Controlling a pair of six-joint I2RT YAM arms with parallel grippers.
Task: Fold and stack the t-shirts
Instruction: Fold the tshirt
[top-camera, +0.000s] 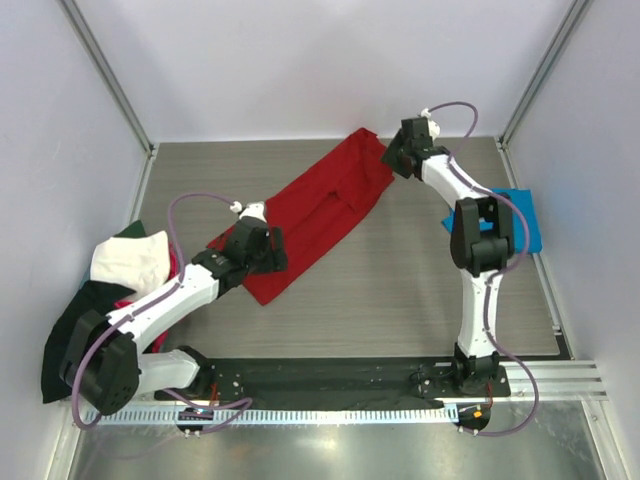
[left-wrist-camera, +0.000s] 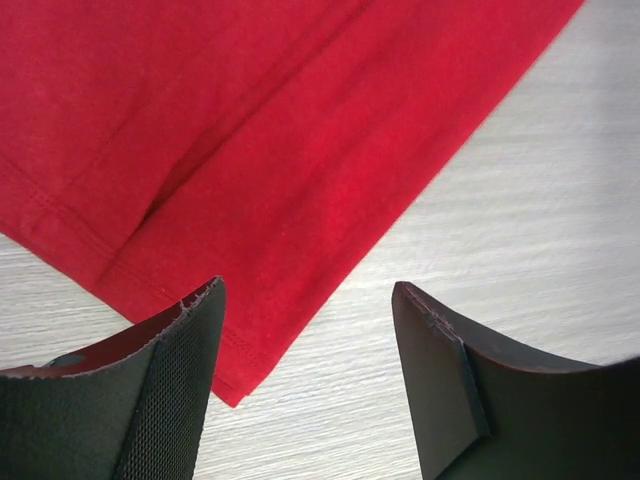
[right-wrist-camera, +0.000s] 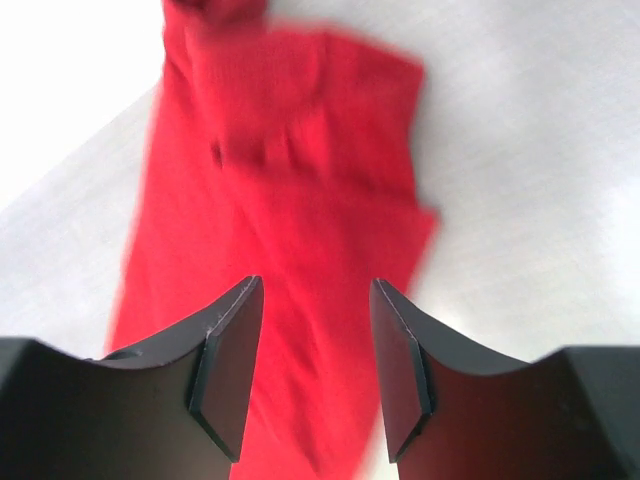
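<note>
Red t-shirt (top-camera: 320, 215): soft, limp, light; I'd pinch the hem corner under the left jaws.
Left gripper (left-wrist-camera: 305, 370): jaws open, empty.
Right gripper (right-wrist-camera: 315, 370): jaws open, empty.

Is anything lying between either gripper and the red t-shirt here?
Nothing visible does. The left gripper hangs open over the near corner of the red t-shirt, with only cloth and table below it. The right gripper is open above the far end. The pile of other shirts lies off to the left.
</note>
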